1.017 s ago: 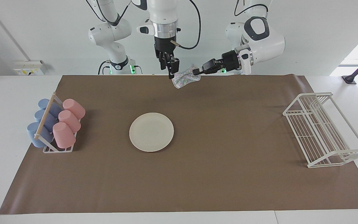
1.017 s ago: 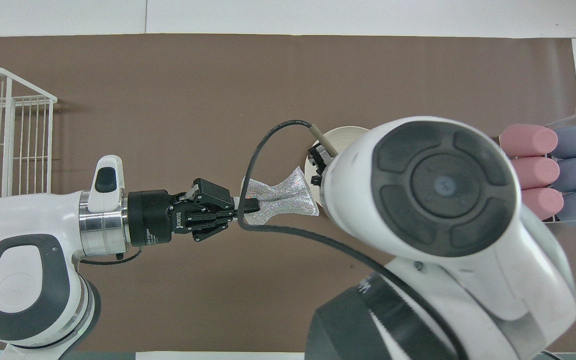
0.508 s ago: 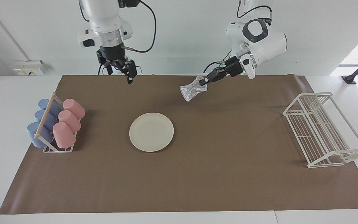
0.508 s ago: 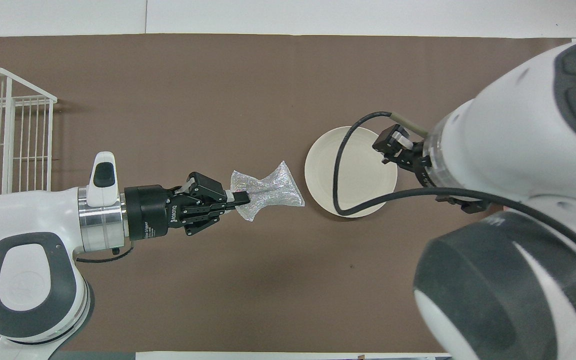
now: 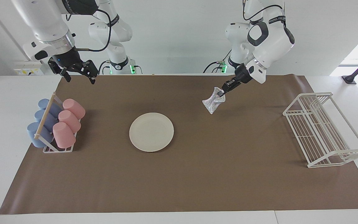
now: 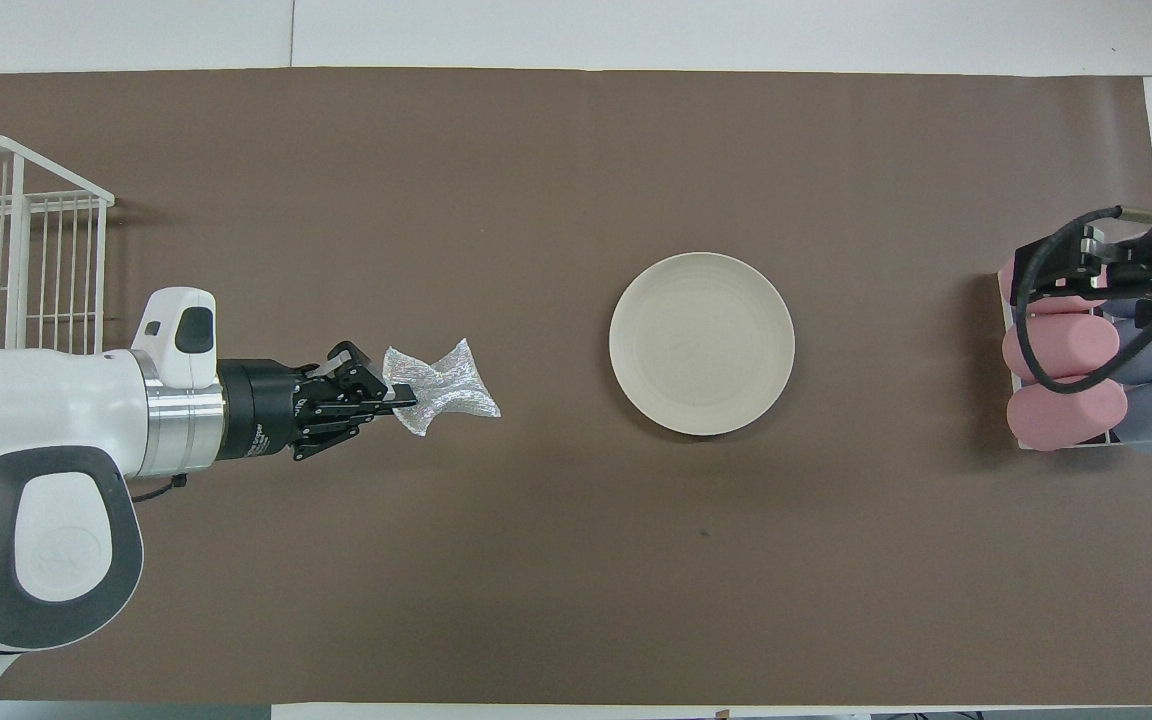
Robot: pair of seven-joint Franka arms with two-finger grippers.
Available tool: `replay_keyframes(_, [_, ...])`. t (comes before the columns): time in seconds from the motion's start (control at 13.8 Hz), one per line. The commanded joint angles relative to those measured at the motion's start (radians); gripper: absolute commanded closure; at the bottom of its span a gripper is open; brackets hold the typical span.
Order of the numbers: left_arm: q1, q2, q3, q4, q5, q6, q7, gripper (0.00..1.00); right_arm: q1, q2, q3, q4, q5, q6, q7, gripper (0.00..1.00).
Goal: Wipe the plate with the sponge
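Sponge (image 5: 212, 102) is hanging in the air from the left gripper (image 5: 222, 91), whose fingers are pinched shut on its top end, so the silvery mesh lump is drooping down below them. The whole thing is sitting over bare brown mat (image 5: 197, 174), toward the left arm's end of the table, between the plate (image 5: 151, 132) and the white wire rack (image 5: 322, 130). From the overhead view you can see the same gripper (image 6: 398, 398) coming in sideways with the sponge (image 6: 441, 385) sticking out past its fingertips, well apart from the plate (image 6: 701, 342).

The plate is lying flat on the mat around the middle of the table, nothing on it and nothing touching it.

The right gripper (image 5: 79, 74) is hovering up high over the mat's corner toward the right arm's end, close to the cup holder (image 5: 56, 127) with the pink cups (image 5: 68, 123) and blue cups (image 5: 43, 124) lying on their sides in it. Its fingers are spread wide and aren't holding anything. In the overhead view only a bit of that gripper (image 6: 1116, 275) is poking in over the pink cups (image 6: 1061, 385) at the edge.

The wire rack is standing at the left arm's end of the mat.
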Motion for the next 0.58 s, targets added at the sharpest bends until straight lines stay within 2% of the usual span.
replay_keyframes(0.0, [0.059,0.021,-0.005,0.042,0.186,-0.087,-0.033,1.0,-0.042,-0.006,0.01,0.0,0.03,-0.013,-0.056,0.0])
replay_keyframes(0.22, [0.084,0.084,-0.005,0.165,0.43,-0.316,-0.033,1.0,-0.001,0.001,-0.069,-0.013,0.028,0.035,-0.154,0.0])
replay_keyframes(0.51, [0.082,0.165,-0.005,0.329,0.679,-0.518,-0.033,1.0,0.018,-0.016,-0.077,-0.082,0.03,0.102,-0.146,0.0])
